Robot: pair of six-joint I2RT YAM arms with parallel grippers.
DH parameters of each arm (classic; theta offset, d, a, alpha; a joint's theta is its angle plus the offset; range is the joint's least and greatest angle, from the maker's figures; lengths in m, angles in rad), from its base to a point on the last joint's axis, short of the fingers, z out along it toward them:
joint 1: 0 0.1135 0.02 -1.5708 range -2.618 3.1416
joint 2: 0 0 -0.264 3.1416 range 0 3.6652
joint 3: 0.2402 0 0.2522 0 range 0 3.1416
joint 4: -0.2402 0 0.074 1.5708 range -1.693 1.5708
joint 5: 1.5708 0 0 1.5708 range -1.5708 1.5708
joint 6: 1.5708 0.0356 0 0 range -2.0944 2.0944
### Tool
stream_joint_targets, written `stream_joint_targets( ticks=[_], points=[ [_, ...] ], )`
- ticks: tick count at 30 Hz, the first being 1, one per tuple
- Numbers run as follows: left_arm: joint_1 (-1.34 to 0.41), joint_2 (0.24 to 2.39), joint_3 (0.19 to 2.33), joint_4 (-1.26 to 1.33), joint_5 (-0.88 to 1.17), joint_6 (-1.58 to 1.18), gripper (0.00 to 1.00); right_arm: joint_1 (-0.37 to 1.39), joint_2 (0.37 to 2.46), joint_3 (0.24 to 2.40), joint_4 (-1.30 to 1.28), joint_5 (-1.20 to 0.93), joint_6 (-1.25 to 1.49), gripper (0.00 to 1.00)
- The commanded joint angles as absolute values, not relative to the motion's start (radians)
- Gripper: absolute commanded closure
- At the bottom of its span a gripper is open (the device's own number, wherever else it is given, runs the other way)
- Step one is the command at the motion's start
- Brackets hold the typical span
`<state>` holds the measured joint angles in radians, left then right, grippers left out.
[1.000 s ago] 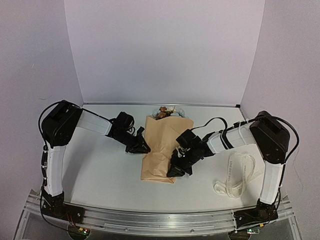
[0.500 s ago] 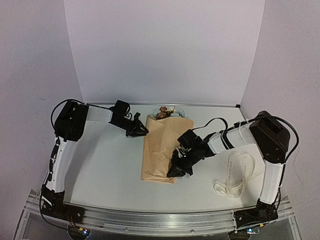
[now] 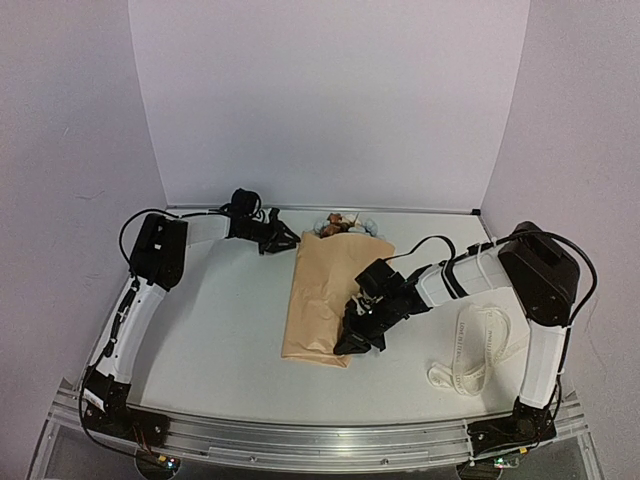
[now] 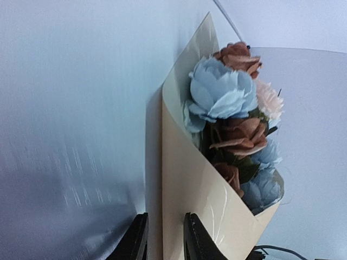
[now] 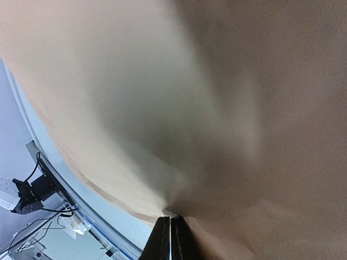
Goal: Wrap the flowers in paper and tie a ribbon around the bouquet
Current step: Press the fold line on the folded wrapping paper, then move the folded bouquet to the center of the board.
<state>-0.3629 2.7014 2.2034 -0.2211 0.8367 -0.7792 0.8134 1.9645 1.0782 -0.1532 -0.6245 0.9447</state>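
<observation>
toward the near right of the table (image 3: 220, 330), well apart from everything else, the ribbon (image 3: 478, 350) lies in a loose flat loop with nothing touching it. just left of it and a little farther in, the right gripper (image 3: 355, 343) comes down onto the lower right edge of the paper (image 3: 318, 295). in the right wrist view its fingers are pressed together (image 5: 171, 219), and a fold of the peach-tan sheet (image 5: 162, 81) runs straight into their tips, so it looks pinched there. the paper lies lengthwise on the table as a folded wrap, its narrow end nearest the arms and its wider mouth pointing at the back wall. the flowers (image 3: 340, 222) poke out of that far mouth, close to the wall. the left gripper (image 3: 293, 241) hangs at the far end too, right at the paper's top left corner and touching it. in the left wrist view its two fingers stand a little way apart (image 4: 165, 216) with the paper's left edge between them. beyond the tips the wrap's open edge (image 4: 184, 179) rises like a cone, and the pale blue and rusty-brown blooms (image 4: 227, 97) are packed inside it, facing right.
</observation>
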Motion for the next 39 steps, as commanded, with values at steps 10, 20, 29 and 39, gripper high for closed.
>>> stream_joint_targets(
  ticks=[10,20,29,39],
  points=[
    [-0.292,2.356,1.899,-0.028,0.787,-0.779,0.69,0.753,1.886,1.181,-0.360,-0.616,0.899,0.73],
    [-0.406,1.980,1.308,-0.024,0.664,-0.714,0.70,0.722,1.781,1.078,-0.375,-0.562,0.902,0.50],
    [-0.557,1.909,1.127,-0.024,0.604,-0.739,0.77,0.717,1.840,1.035,-0.305,-0.517,0.930,0.63],
    [-0.587,1.933,1.118,-0.005,0.591,-0.772,0.83,0.681,1.950,1.101,-0.272,-0.480,0.934,0.86]
  ],
)
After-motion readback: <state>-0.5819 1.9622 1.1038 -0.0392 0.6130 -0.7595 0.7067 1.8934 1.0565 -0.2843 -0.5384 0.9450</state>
